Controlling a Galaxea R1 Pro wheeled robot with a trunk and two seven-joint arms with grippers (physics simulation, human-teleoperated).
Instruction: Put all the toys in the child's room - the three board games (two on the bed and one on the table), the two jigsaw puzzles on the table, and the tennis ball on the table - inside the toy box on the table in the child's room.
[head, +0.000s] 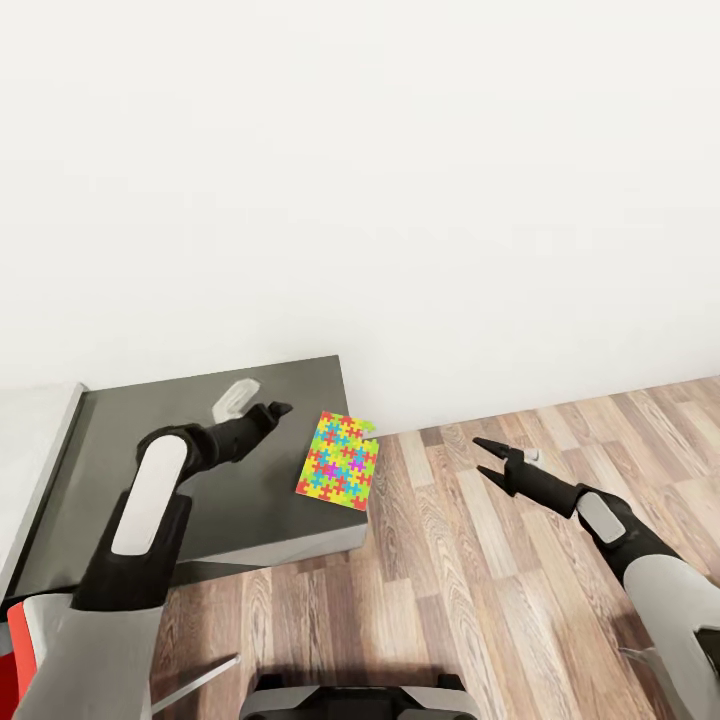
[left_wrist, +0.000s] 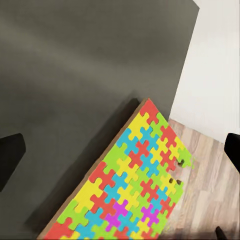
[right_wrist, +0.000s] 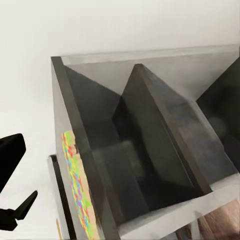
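White wall fills the upper part of your head view, with wood-plank floor (head: 480, 560) running below it to the right. At the left stands the dark grey tabletop (head: 150, 470), its pale grey section (head: 30, 440) joining it at the far left edge.

One jigsaw puzzle (head: 338, 460) lies at the tabletop's right edge, close to the near right corner — part of it hangs out past the edge over the floor. Your left wrist view shows the same puzzle (left_wrist: 130, 190) slightly tilted, its brown underside edge visible where it meets the dark surface, and its outer corner over the planks.

Your left pincer (head: 272, 412) hovers above the tabletop, just beside the puzzle's far-left corner and not touching it. Its dark fingertips (left_wrist: 11, 155) sit wide apart at opposite sides of the left wrist view, so it is spread, holding nothing.

Your right pincer (head: 495, 455) hangs over the floor, well apart from the tabletop's right edge. Its two fingers fork apart in the head view — spread as well, and empty. From the right wrist view you see the tabletop's open underside (right_wrist: 150, 145) with its dark panels, and the puzzle (right_wrist: 77, 185) as a thin coloured strip along the edge.

A pale grey part of your left wrist shows against the dark surface near the left pincer.
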